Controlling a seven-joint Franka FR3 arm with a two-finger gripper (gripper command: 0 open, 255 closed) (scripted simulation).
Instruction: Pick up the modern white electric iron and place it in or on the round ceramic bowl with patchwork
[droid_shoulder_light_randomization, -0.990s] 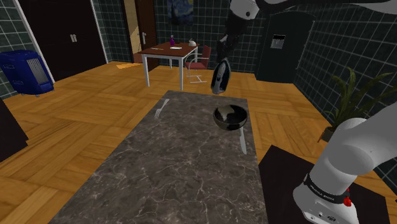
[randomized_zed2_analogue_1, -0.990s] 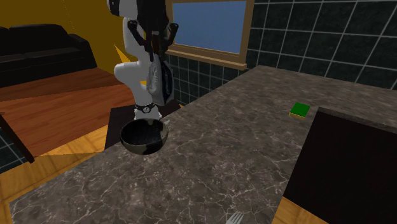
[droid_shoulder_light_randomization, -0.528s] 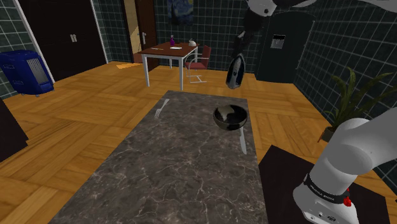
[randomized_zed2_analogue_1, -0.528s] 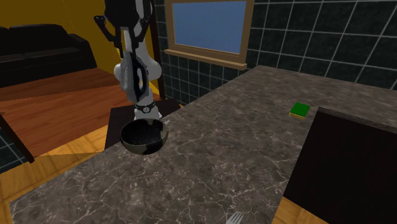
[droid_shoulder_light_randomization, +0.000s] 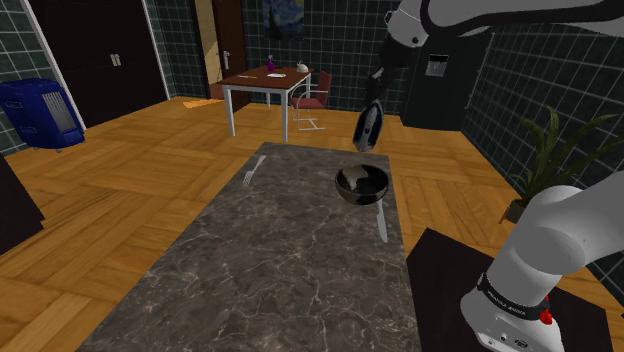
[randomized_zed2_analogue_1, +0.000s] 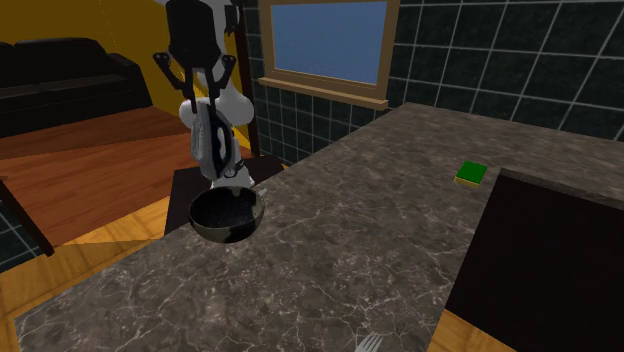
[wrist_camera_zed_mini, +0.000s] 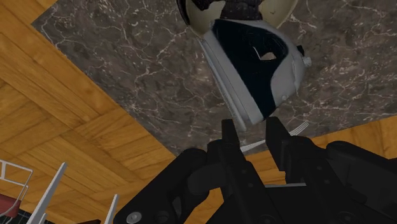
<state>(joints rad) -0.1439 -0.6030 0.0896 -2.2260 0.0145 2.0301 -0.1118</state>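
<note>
Above the dark veined stone counter (droid_shoulder_light_randomization: 270, 270), I have the black two-finger gripper (droid_shoulder_light_randomization: 376, 92) clamped on the white-and-navy electric iron (droid_shoulder_light_randomization: 367, 127). The iron hangs in the air, its long axis close to upright, running straight down from the fingers. The dark glossy round bowl with pale patches (droid_shoulder_light_randomization: 352, 194) sits on the counter beneath the iron's lower end, apart from it. I judge the coming move to be a plain descent, with perhaps a slight nudge to centre it inside the rim.
</note>
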